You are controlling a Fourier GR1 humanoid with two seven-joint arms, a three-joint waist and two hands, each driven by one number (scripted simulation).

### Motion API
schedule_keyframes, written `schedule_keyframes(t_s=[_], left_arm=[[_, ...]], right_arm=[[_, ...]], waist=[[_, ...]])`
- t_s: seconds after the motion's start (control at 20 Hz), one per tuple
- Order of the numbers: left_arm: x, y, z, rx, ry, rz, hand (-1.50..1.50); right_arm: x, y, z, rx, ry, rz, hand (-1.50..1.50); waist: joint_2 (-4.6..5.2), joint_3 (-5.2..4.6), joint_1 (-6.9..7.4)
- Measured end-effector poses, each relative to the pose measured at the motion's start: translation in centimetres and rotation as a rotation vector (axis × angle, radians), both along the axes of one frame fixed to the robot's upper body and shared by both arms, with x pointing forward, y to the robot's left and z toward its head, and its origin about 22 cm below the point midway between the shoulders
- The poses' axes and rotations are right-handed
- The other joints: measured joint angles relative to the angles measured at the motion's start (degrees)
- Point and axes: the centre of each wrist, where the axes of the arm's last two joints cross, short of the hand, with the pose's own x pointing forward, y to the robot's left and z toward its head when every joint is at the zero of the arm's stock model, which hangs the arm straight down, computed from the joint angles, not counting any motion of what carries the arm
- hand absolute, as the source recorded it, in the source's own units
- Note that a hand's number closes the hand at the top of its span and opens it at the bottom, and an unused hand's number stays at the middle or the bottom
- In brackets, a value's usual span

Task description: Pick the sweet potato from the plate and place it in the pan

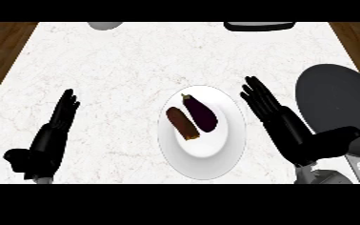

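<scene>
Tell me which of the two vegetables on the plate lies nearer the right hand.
The dark purple eggplant. It lies on the side of the white plate toward the right hand; the brown sweet potato lies beside it, farther off.

We look steeply down on a desk point(141, 57) whose top is white marble with faint grey and reddish veins. It fills nearly all of our view, lit evenly, with only soft shadows. Past its left and right edges we see strips of brown wood floor point(13, 43), the boards running away from us. At the far edge a grey rounded object point(105, 25) and a dark flat object point(260, 26) are cut off by the view's top.
</scene>
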Motion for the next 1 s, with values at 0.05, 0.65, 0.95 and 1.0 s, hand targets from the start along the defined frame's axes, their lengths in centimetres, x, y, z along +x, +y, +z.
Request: schedule_keyframes(t_s=[0.05,0.65,0.95,1.0], left_arm=[[0.2,0.0,0.0,-0.001,0.011,0.002,0.0],[-1.0,-2.4,-3.9,-0.273,0.284,0.174,0.0],[-0.4,-2.7,-4.1,-0.303,0.288,0.188,0.0],[-0.2,-2.9,-4.2,-0.303,0.291,0.185,0.0]], right_arm=[[0.0,0.2,-0.1,0.0,-0.002,0.004,1.5],[-1.8,6.2,-2.1,-0.37,-0.407,-0.047,-1.5],[-6.6,9.7,-5.8,-0.553,-0.542,-0.188,-1.5],[-7.0,10.2,-5.8,-0.582,-0.547,-0.212,-1.5]], waist=[[0.06,-0.49,0.13],[-0.31,-2.4,-0.29],[-0.25,-2.32,-0.35],[-0.21,-2.3,-0.27]])
